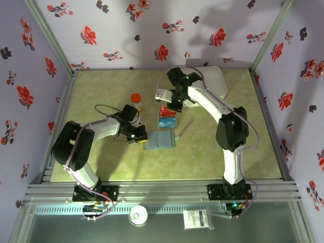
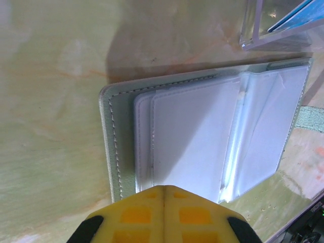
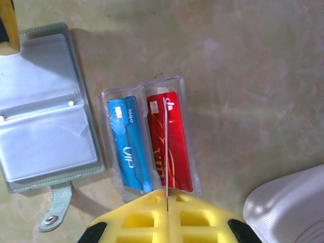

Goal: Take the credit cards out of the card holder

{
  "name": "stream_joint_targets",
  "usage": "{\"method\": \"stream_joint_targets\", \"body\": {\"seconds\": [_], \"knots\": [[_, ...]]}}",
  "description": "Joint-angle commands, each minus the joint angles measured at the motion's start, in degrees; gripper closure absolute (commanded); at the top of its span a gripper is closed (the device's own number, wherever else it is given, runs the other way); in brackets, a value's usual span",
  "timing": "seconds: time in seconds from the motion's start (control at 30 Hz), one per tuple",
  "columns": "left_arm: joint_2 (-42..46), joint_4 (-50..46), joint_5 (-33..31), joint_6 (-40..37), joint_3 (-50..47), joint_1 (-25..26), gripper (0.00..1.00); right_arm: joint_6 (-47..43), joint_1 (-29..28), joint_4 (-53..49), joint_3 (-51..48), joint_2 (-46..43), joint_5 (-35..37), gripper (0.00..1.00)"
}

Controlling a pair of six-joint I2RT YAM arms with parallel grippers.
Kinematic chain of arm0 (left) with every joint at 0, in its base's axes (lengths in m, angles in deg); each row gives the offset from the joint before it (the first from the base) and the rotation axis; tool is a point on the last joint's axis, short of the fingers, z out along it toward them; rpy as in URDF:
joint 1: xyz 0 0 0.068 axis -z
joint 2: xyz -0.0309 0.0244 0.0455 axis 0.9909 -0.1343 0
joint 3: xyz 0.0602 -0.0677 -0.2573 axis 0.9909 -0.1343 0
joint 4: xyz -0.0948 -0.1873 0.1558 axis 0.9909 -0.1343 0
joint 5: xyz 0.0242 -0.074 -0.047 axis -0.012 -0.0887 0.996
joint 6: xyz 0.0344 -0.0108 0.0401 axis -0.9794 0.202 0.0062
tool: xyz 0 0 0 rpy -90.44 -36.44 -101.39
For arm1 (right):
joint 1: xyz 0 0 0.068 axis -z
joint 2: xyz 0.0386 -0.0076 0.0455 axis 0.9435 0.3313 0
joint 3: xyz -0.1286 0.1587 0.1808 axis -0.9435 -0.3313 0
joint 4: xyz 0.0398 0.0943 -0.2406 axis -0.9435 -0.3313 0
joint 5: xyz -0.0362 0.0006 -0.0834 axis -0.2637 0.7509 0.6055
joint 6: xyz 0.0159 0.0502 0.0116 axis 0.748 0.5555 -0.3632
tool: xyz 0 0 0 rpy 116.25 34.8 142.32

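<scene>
Top external, left arm elbow-back, left tool [image 1: 140, 135] closed at card holder [image 1: 160, 140]

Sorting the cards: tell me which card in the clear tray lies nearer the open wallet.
The blue card, in the slot of the tray next to the wallet; the red card lies in the slot on its far side.

card holder [image 3: 48, 109]: matt stitched leatherette, glossy sleeves | credit cards [image 3: 129, 147]: glossy plastic
</scene>
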Motion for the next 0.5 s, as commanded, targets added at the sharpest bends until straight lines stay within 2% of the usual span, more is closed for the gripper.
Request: {"method": "stream_joint_targets", "body": {"seconds": [0.0, 0.47], "knots": [[0.7, -1.5, 0.2, -1.1, 1.0, -0.5, 0.99, -2.9, 1.0, -5.0, 4.4, 3.3, -1.7, 1.0], [2.3, -2.3, -0.5, -1.2, -0.6, -1.3, 0.99, -2.6, 1.6, -5.8, 8.1, 9.2, -2.6, 0.97]]}}
